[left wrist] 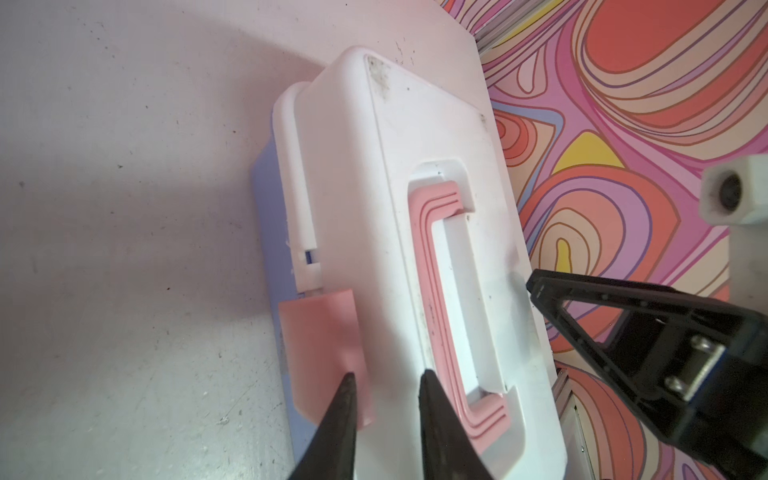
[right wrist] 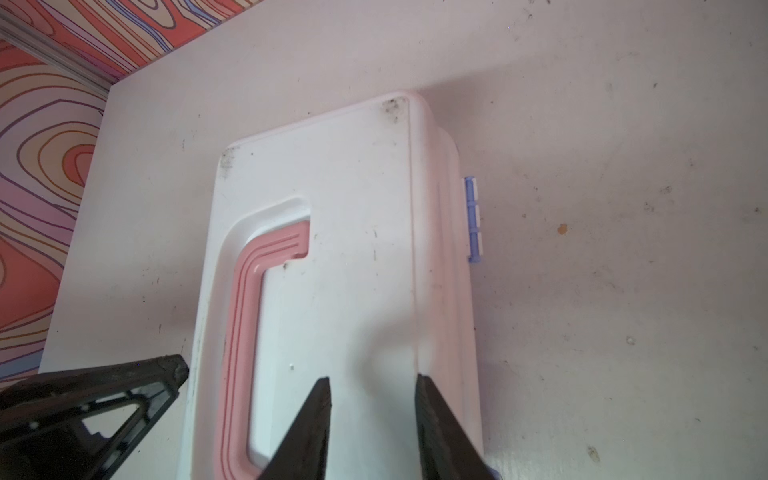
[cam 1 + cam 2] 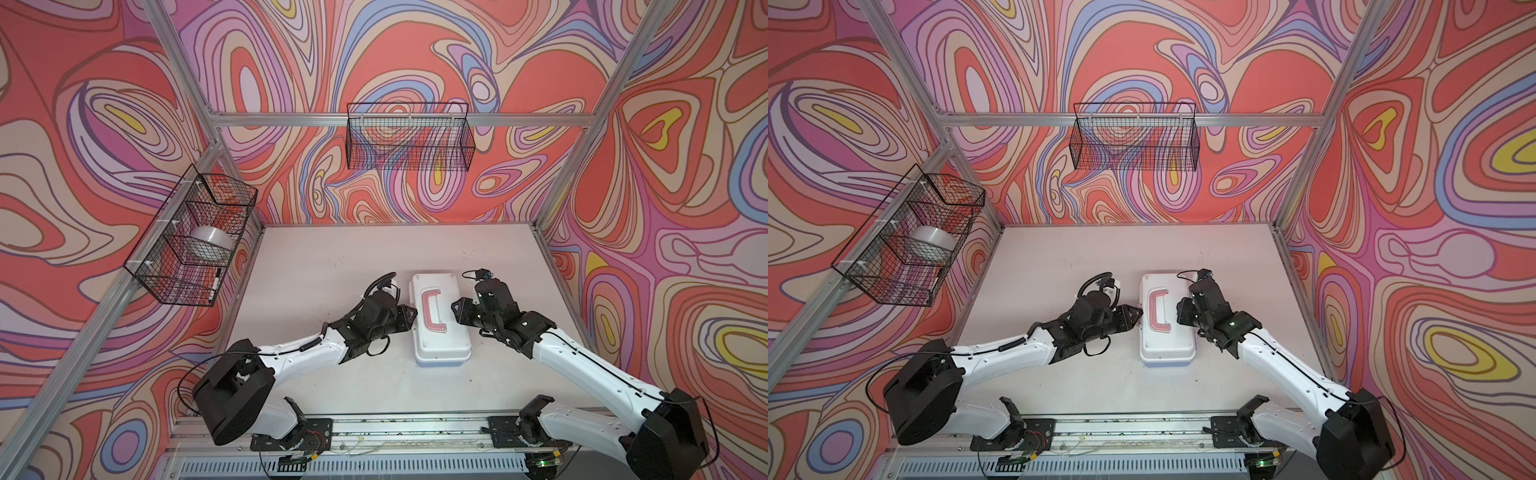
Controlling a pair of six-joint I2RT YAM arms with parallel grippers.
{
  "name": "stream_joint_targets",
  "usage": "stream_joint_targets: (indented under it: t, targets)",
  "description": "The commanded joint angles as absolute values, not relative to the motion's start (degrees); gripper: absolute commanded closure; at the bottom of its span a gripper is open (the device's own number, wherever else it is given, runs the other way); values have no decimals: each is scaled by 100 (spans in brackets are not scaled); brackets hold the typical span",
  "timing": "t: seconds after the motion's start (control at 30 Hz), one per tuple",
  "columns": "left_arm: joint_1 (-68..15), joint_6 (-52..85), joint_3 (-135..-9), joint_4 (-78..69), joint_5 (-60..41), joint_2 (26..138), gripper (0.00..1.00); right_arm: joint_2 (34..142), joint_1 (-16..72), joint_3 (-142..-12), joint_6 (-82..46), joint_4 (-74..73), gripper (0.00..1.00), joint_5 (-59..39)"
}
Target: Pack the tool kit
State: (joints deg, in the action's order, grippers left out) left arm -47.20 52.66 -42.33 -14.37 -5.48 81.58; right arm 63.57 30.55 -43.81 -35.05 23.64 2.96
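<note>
Narrowly parted, left end effector (image 1: 388, 376), over latch (image 1: 322, 353)

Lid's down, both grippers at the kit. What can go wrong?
1. One tip of the left gripper is at the pink latch; it may slip, leaving it unsnapped.
2. The tool kit stands free on the table; a push could skid it unless the right gripper braces the lid.

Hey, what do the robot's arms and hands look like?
The left arm and right arm have white shells, bulky black joints and thin black cables. The left arm also carries a coiled cable. The left hand and right hand each have two black fingers tapering to points, with triangular cut-outs.
</note>
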Motion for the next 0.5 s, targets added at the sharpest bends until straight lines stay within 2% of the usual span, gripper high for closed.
stream_joint_targets:
  t: [0.0,0.27,0.37,0.4,0.47]
  targets:
    - [-4731,5342,-4159,-1699,-687,8286,76,6440,3085,-4331,-3475,2443,64,267]
    - [-4714,5382,-3911,-2099,-827,8382,81,6397,3085,-4337,-3455,2505,64,334]
    - [-4696,5254,-3721,-2057,-597,8159,79,6408,3088,-4368,-3434,2539,64,334]
    - [-4677,5217,-3673,-1961,-532,8087,76,6412,3087,-4377,-3427,2540,64,327]
    - [-4660,5115,-3501,-1692,-285,7854,62,6403,3089,-4427,-3402,2593,63,362]
